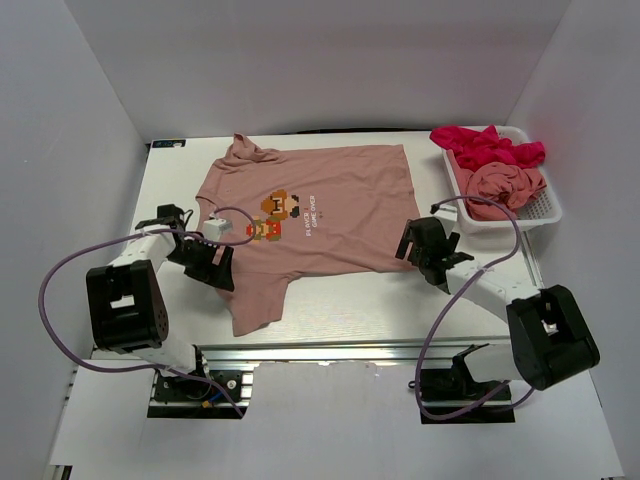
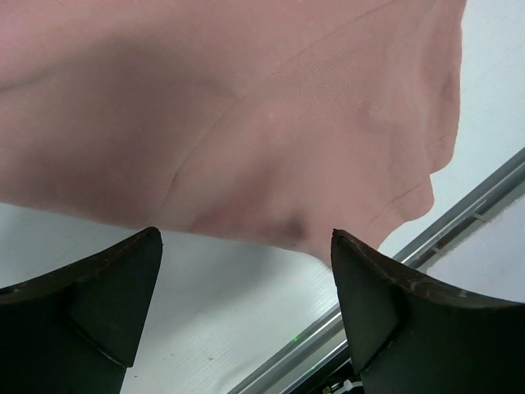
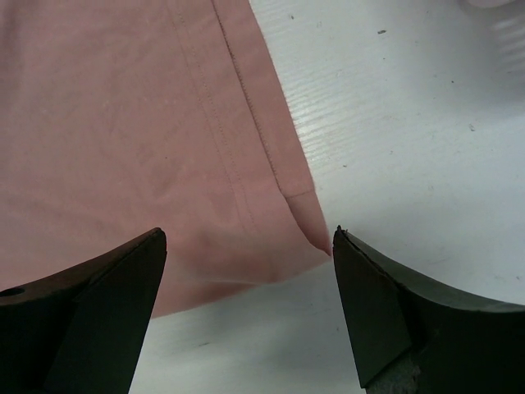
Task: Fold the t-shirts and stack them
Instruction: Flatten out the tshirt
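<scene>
A salmon-pink t-shirt [image 1: 330,215] with a pixel-art print [image 1: 272,215] lies spread sideways on the table, hem to the right. My left gripper [image 1: 213,262] stands open at the shirt's near-left edge, beside the near sleeve [image 1: 258,300]. In the left wrist view the pink cloth [image 2: 246,123] ends just ahead of the open left gripper [image 2: 246,238], with bare table between the fingers. My right gripper [image 1: 418,250] is open at the near hem corner. The right wrist view shows that corner [image 3: 295,238] between the fingertips of the right gripper [image 3: 248,234], nothing gripped.
A white mesh basket [image 1: 545,205] stands at the back right, holding a crumpled magenta-red t-shirt [image 1: 490,148] and a bunched pink t-shirt [image 1: 505,185]. White walls enclose the table on three sides. A metal rail [image 1: 400,350] runs along the near edge.
</scene>
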